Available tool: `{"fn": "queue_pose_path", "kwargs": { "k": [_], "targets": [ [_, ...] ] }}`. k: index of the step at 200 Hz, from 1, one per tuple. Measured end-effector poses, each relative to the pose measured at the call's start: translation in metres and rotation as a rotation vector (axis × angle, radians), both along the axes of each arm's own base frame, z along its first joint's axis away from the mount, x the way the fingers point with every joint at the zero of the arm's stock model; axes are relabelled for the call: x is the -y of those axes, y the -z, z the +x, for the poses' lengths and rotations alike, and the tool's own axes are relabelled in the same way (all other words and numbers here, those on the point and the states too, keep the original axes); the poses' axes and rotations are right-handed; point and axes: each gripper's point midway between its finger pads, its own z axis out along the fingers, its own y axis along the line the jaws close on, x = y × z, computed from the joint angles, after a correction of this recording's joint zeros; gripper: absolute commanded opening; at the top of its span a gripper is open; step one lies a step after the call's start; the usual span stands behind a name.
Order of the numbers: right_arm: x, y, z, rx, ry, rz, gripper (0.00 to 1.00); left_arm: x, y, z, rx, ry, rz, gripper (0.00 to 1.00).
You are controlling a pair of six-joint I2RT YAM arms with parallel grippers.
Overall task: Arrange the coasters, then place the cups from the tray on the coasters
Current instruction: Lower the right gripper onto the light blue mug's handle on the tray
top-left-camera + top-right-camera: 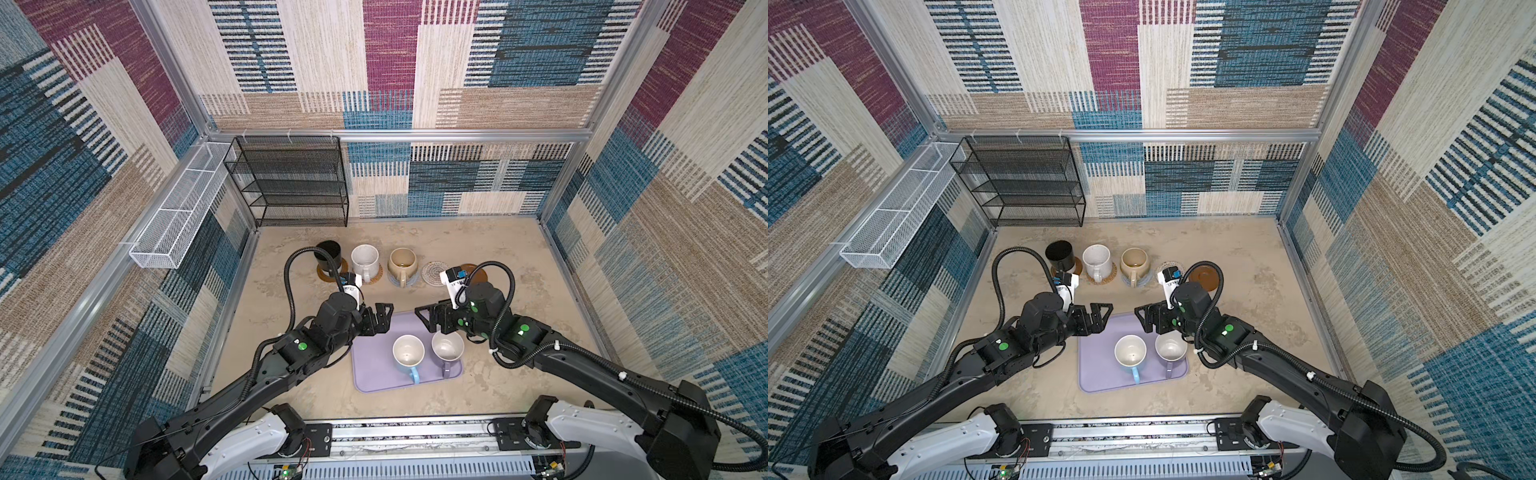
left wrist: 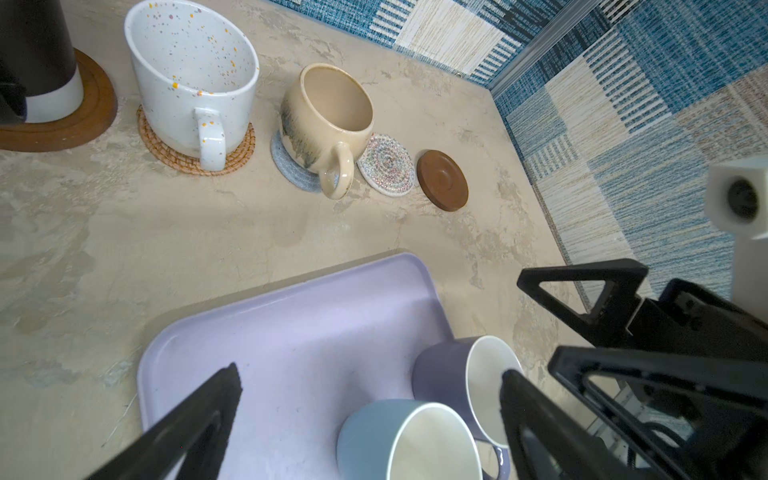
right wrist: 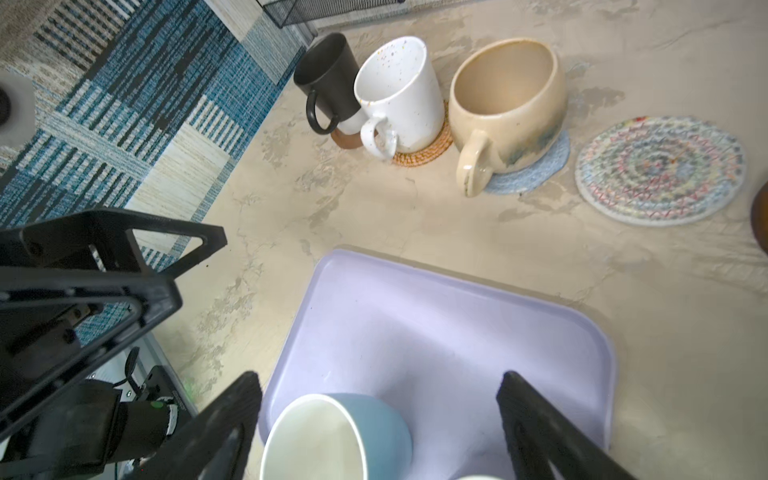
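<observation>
1. At the left of the far row, the black mug [image 1: 328, 253] stands upright on a glossy brown saucer coaster [image 2: 95, 112].
2. Next right, the speckled white mug [image 1: 365, 257] sits on the tan rattan coaster [image 2: 174, 153].
3. The beige mug [image 1: 402, 262] rests on the blue-grey woven coaster [image 2: 284, 160], its handle toward the robot.
4. The white-grey woven coaster [image 1: 434, 272] lies bare on the table [image 1: 519, 249], just beside the beige mug.
5. The second brown saucer coaster [image 1: 1208, 277] is also bare and ends the row.
6. Nearer the robot, the left end effector [image 1: 388, 320] hovers over the far left edge of the lavender tray [image 1: 374, 365], jaws spread wide and holding nothing.
7. On the tray, the light blue mug [image 1: 408, 353] and the lavender mug [image 1: 447, 347] stand upright, side by side and touching or nearly so.
8. The right end effector [image 1: 424, 321] hangs over the tray's far right part, just beyond the lavender mug, its jaws apart and gripping nothing.
</observation>
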Motion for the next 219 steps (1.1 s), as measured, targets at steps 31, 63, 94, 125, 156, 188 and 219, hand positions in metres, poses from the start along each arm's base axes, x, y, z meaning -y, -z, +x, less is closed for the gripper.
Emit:
{"fn": "queue_pose_path", "kwargs": {
  "k": [31, 63, 94, 125, 156, 188, 219],
  "targets": [
    [-0.011, 0.006, -0.026, -0.037, -0.036, -0.035, 0.89, -0.001, 0.004, -0.007, -0.012, 0.021, -0.001, 0.99],
    [-0.018, 0.016, -0.049, -0.078, -0.06, -0.077, 0.83, 0.004, 0.004, -0.017, -0.02, 0.077, -0.032, 0.96],
    [-0.024, 0.032, -0.066, -0.132, -0.08, -0.133, 0.8, 0.01, 0.01, -0.026, -0.044, 0.127, -0.049, 0.94],
    [-0.032, 0.047, -0.083, -0.169, -0.111, -0.176, 0.74, 0.015, 0.008, -0.029, -0.047, 0.162, -0.068, 0.93],
    [-0.038, 0.055, -0.093, -0.187, -0.124, -0.195, 0.67, 0.024, 0.008, -0.034, -0.048, 0.214, -0.101, 0.92],
    [-0.045, 0.066, -0.098, -0.201, -0.129, -0.204, 0.66, 0.033, 0.008, -0.038, -0.056, 0.278, -0.149, 0.92],
    [-0.046, 0.074, -0.105, -0.213, -0.13, -0.222, 0.65, 0.036, 0.005, -0.04, -0.056, 0.313, -0.185, 0.92]
  ]
}}
